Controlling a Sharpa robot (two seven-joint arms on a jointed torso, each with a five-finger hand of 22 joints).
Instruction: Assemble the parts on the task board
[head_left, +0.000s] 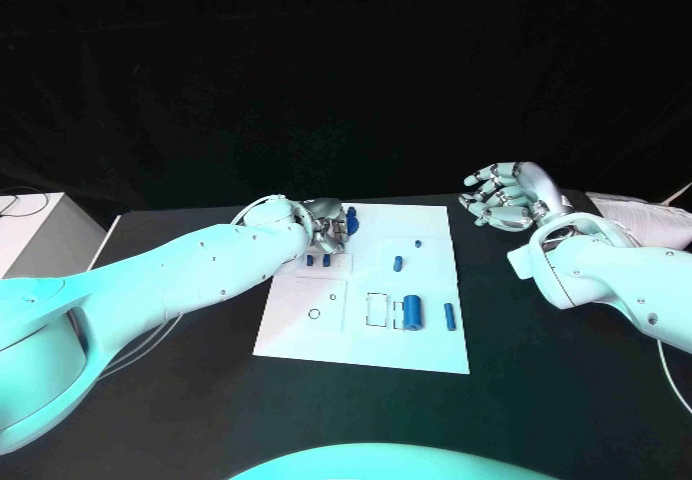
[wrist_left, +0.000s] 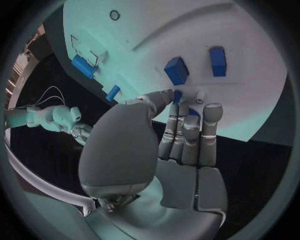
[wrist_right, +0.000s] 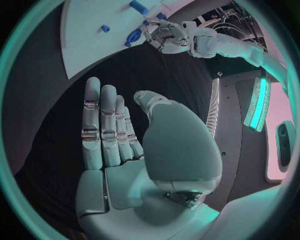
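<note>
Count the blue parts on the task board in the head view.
7 blue parts show: two side by side below the left hand, one at its fingers, two mid-board, a large one and a thin one nearest the robot. The hand may hide others.

task board (head_left: 361, 335) mid-table (head_left: 173, 380). left hand (head_left: 326, 225) over the board's far left corner, two small upright parts (head_left: 317, 260) just before it. right hand (head_left: 508, 197) off the board, beyond its far right corner. large cylinder part (head_left: 413, 311) lies near the board's right edge.
</note>
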